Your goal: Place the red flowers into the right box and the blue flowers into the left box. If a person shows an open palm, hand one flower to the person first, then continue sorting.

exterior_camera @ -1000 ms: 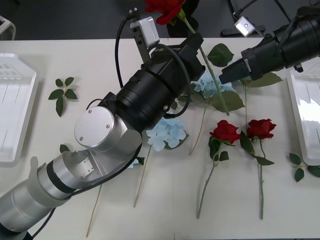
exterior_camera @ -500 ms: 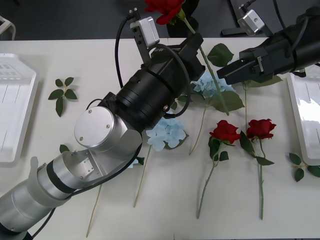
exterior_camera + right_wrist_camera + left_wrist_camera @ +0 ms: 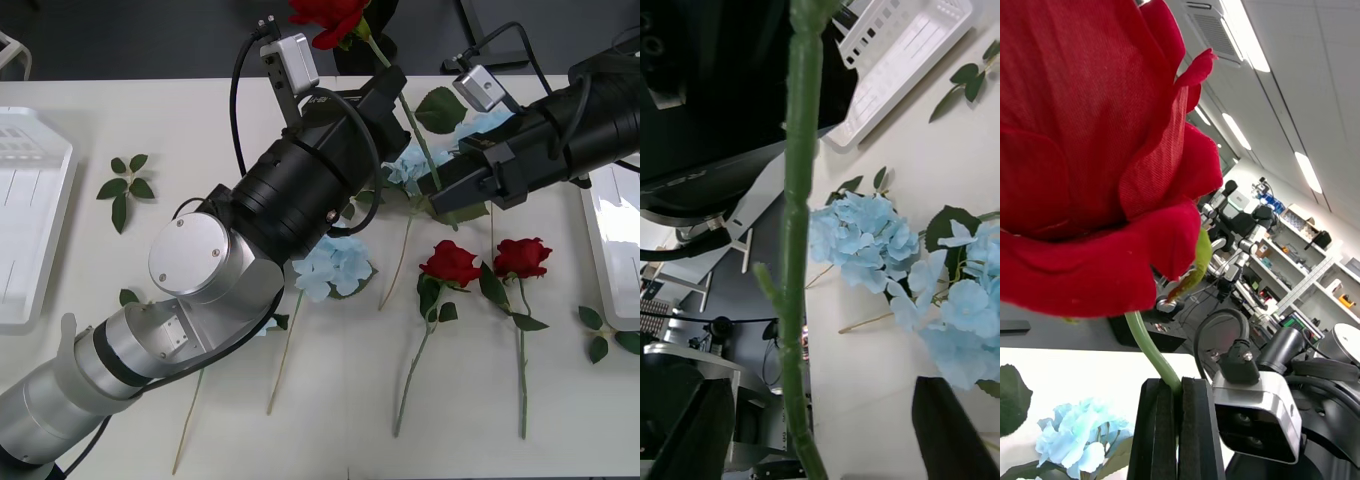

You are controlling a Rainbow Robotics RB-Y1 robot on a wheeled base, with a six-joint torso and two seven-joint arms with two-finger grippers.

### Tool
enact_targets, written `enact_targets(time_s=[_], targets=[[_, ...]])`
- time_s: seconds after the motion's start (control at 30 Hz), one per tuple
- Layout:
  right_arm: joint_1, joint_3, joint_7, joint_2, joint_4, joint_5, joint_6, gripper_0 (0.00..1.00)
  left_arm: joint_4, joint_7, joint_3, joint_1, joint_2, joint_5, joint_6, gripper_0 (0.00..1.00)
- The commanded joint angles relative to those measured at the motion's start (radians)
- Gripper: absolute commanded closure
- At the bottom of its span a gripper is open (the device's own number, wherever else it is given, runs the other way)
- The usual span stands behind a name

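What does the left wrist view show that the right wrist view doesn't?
Only the left wrist view: the red rose's bloom seen close, its stem clamped between the left pincer's black fingers, the right arm's wrist camera beyond, and a ceiling with strip lights.

Only the right wrist view: a white box on the table, loose leaf sprigs, and the right pincer open, with the held rose's stem between its fingers.

Both: the rose's green stem and blue hydrangea blooms.

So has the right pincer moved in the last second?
Yes. The right pincer has slid left across the table and lower in the front view, away from the right box, toward the held rose's stem.
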Motion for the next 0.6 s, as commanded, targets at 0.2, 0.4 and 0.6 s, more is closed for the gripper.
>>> enact_targets(time_s=[0.2, 0.4, 0.6], targets=[[0.003, -0.020, 0.010, 0.003, -0.023, 0.060, -0.036, 1.00, -0.012, 0.009, -0.010, -0.041, -0.024, -0.011, -0.009, 1.00], [0.003, -0.020, 0.007, 0.003, -0.023, 0.060, -0.028, 1.00, -0.012, 0.009, -0.010, -0.041, -0.024, -0.011, -0.009, 1.00], [0.003, -0.021, 0.002, 0.001, -0.023, 0.063, -0.025, 1.00, -0.012, 0.009, -0.010, -0.041, -0.024, -0.011, -0.009, 1.00]])
